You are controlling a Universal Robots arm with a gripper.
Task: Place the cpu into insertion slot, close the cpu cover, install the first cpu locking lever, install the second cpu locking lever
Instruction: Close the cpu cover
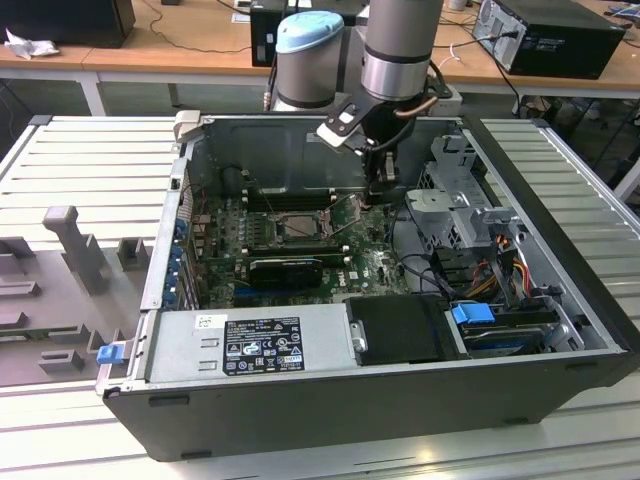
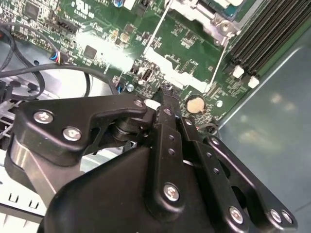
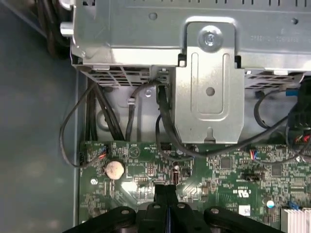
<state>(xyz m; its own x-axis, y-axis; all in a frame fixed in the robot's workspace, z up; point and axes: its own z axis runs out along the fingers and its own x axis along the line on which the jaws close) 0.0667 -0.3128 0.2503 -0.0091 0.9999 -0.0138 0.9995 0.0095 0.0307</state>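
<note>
The insertion slot sits on the green board inside the open computer case, with its silvery cover frame standing open. A pale patch shows in its middle; I cannot tell whether that is the cpu. Two thin lever rods run out from the slot's corner. My gripper hangs over the board to the exterior view's right of the slot, apart from it. Its black fingers are shut with nothing between them, tips close above the board beside a round coin battery.
A grey metal drive cage with black cables stands just beyond the gripper. Long black memory slots lie past the slot. A black card and the power supply fill the case's near side. The case wall rises behind.
</note>
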